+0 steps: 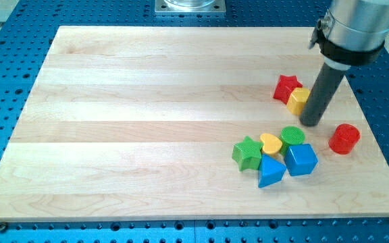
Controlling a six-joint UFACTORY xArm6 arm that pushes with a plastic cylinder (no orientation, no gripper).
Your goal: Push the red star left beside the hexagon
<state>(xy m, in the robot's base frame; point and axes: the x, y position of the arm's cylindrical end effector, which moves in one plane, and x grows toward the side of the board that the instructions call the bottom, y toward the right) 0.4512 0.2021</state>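
The red star lies on the wooden board at the view's right. A yellow hexagon touches its lower right side. My tip is down on the board just right of and below the yellow hexagon, close to it; the rod hides the hexagon's right edge. The star is up and left of my tip.
A red cylinder stands right of my tip. Below is a cluster: a green star, a yellow heart, a green cylinder, a blue cube and a blue triangular block. The board's right edge is near.
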